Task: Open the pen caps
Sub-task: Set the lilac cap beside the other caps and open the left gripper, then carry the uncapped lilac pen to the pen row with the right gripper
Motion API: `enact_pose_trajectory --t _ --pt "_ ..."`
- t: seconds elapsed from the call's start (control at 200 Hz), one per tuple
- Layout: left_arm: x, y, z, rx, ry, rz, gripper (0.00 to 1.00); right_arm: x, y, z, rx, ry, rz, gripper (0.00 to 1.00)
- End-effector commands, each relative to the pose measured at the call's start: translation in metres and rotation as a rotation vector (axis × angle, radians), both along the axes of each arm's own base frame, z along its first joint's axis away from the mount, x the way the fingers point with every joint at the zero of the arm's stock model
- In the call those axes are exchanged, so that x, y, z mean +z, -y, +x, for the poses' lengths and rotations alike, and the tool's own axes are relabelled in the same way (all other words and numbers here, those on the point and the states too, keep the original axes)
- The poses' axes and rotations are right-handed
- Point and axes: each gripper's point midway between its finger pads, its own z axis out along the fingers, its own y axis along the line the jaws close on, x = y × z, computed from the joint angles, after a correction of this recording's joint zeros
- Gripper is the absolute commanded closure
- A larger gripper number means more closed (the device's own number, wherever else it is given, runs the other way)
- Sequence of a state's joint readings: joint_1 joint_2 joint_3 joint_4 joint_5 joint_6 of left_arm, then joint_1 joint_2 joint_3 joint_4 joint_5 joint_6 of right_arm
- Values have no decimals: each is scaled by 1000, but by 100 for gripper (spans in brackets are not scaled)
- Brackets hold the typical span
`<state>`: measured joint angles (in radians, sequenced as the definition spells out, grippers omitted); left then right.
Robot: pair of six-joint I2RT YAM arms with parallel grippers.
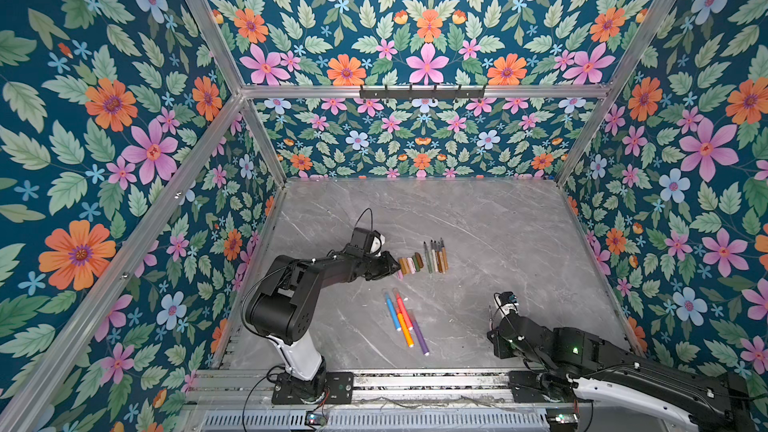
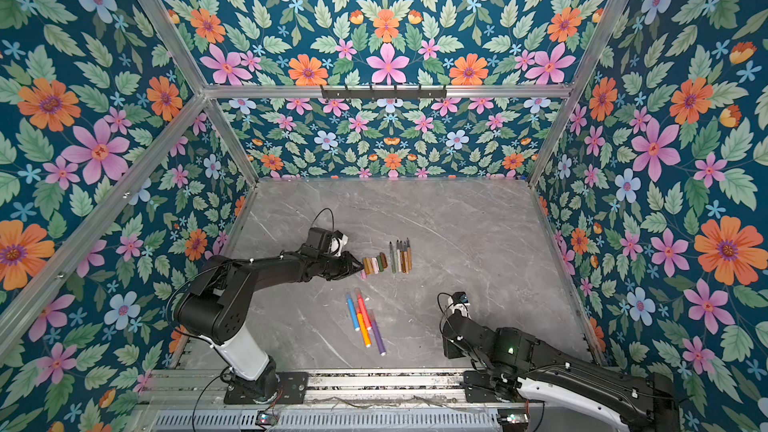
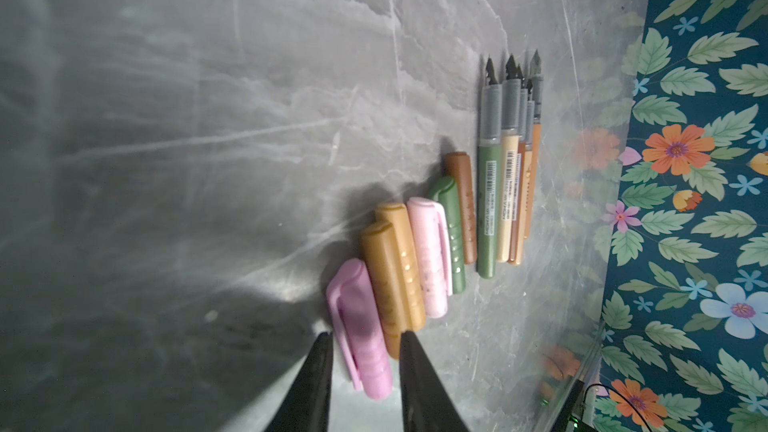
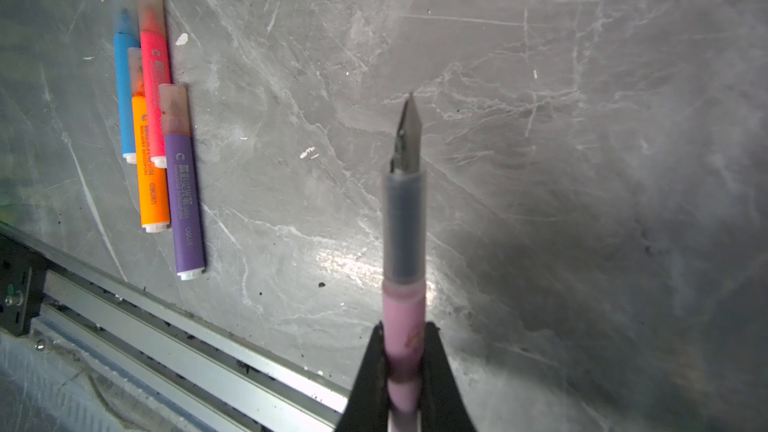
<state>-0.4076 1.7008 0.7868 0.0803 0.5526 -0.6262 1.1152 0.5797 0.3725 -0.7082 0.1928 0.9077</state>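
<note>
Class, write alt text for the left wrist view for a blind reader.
The left gripper, jaws apart, straddles a pink cap ending a row of loose pen caps on a grey table. Uncapped pens lie beside them.

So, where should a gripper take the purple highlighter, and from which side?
Grip the purple highlighter across its body near the tail end, from above: it lies flat on the table, and only that end clears the orange highlighter beside it.

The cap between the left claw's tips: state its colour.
The cap is pink; left wrist view shows it best.
</note>
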Motion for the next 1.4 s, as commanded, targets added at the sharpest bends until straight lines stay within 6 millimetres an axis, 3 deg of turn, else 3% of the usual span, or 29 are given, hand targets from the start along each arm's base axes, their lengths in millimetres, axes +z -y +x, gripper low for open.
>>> enact_pose_trajectory --t 0.0,0.115,0.215,0.39,0.535,0.675,0.785,0.855,1.01,1.18,1.395 --pt "14 -3 3 15 35 -2 70 1 -1 2 6 12 1 100" --pt "50 -10 1 26 111 9 71 1 -2 2 9 11 0 100" --pt "95 -20 -10 29 208 16 71 -1 -4 1 19 1 -13 100" --pt "170 -57 -51 61 406 73 71 -3 -17 7 51 -31 -26 100" --pt "214 -92 -86 95 544 157 62 3 -35 36 64 -80 95 100" --pt "212 -108 -108 68 549 231 63 14 -31 89 33 -97 187 100" --pt "210 -105 -115 54 583 190 63 24 -29 132 49 -105 139 100" --pt "214 -111 -115 89 608 200 62 29 -36 157 79 -108 111 100" --pt "213 -119 -111 139 624 217 63 19 -57 206 122 -146 84 100" --pt "208 -115 -112 117 602 215 65 -15 -66 243 111 -219 25 100" --pt "214 -118 -115 130 625 208 66 -34 -65 261 67 -250 -13 98"
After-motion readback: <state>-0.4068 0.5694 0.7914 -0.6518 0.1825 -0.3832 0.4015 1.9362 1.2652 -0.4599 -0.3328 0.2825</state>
